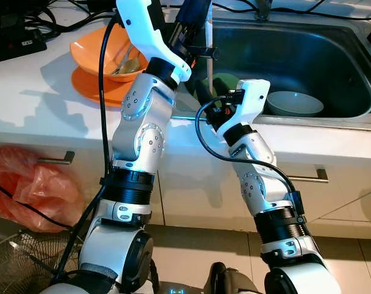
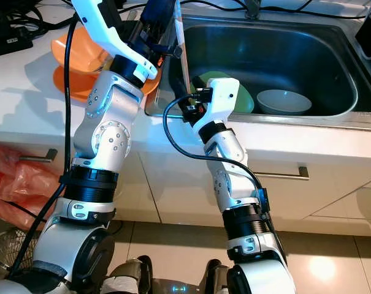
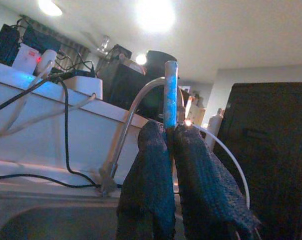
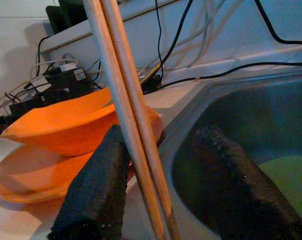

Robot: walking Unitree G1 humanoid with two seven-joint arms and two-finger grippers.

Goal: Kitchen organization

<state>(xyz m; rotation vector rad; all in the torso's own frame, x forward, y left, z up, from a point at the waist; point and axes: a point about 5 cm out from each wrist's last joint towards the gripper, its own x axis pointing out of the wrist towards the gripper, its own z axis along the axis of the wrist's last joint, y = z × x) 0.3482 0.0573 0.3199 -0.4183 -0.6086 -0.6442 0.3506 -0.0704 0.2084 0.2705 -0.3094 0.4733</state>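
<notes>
— So, where are the chopsticks?

— At the sink rim, upright between the right gripper's spread fingers, touching only one.

— And the left gripper?

— Above the sink's near corner, clenched on the chopsticks. The right is not holding them.

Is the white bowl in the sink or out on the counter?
In the sink. The white bowl sits upright on the bottom of the steel sink, beside a green plate. The orange bowl is on the counter.
</notes>
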